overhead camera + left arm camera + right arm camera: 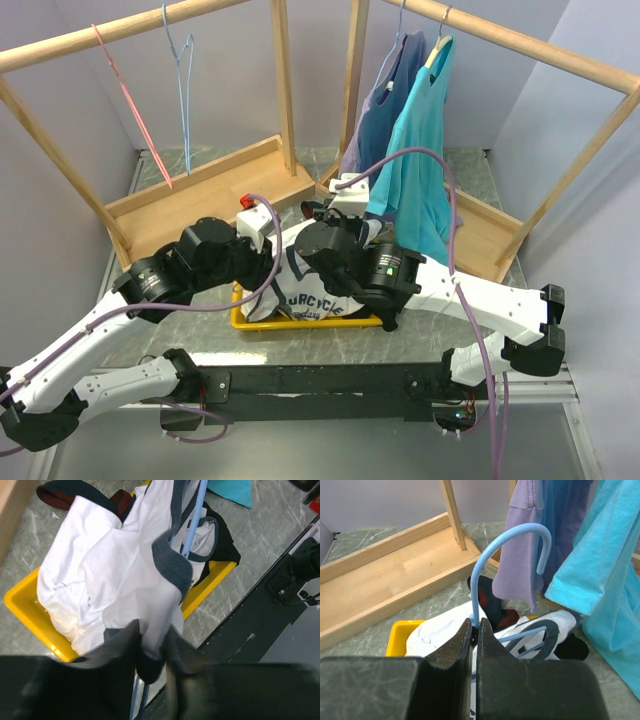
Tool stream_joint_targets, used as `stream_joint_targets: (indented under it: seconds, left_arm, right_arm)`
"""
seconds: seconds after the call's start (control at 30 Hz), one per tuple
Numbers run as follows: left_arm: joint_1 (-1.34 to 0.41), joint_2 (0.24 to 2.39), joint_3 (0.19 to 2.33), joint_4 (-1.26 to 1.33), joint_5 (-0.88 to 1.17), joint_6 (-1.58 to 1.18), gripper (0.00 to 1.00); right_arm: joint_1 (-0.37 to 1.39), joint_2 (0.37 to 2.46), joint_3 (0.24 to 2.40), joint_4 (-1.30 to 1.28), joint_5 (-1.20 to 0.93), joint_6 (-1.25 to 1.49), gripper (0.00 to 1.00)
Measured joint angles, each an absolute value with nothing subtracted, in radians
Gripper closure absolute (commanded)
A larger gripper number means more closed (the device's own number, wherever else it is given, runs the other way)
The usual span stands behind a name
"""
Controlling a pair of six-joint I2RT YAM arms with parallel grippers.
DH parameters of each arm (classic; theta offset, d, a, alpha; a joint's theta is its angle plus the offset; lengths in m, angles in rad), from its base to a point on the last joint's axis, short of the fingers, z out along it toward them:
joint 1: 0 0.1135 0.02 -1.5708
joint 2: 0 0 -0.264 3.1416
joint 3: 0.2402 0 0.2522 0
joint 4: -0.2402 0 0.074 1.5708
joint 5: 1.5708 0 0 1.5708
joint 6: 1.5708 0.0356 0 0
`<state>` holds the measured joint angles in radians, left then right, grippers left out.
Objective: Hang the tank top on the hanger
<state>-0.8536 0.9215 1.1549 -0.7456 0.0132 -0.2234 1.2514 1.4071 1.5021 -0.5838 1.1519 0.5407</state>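
Tank top (308, 303) sits bunched in the yellow tray (238, 322) at lower centre of the top view, navy chest print facing up. Left to right in that view: pink-red hanger (130, 100) and a spare light-blue hanger (184, 90) hang on the rail of the wooden rack (200, 185) at upper left; tray and shirt are mid-frame; a purple garment (385, 110) and a turquoise T-shirt (420, 170) hang at upper right. Left wrist view: left gripper (150, 652) at bottom centre, pinching a fold of white cloth and navy trim, with the cloth running from the fingers up to the pile in the tray. Tray rim shows at lower left and to the right of the cloth. Dark garment with red trim (55, 490) lies at top left, partly under the shirt. The hanger (192, 525) shows as a thin blue rod passing through a navy-edged opening at upper centre. Right wrist view: right gripper (475, 629) at lower centre, clamped tight on the hanger's neck just below the hook. The hook is upright and curves right in front of the purple garment. One hanger arm slants right from the jaws into a navy-trimmed opening of the shirt. The turquoise sleeve fills the right edge.
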Motion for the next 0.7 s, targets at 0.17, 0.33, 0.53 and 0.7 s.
stream_joint_targets:
  seconds: [0.17,0.33,0.53,0.7]
  left_arm:
    - [-0.883,0.858,1.065,-0.669,0.025,-0.226,0.99]
    - [-0.885,0.728,0.897,-0.551,0.024,-0.273,0.99]
    - [-0.885,0.642,0.792,-0.482,0.015,-0.344,0.99]
    - [-0.882,0.581,0.745,-0.476,-0.032,-0.389,0.99]
  right_arm:
    - [1.249,1.42,1.502,-0.576,1.129,0.533,1.0]
    - [1.251,1.439,1.502,-0.568,1.073,0.503,0.85]
    - [1.251,1.441,1.498,-0.516,0.989,0.466,0.54]
    - [1.251,1.414,1.491,-0.47,0.906,0.438,0.37]
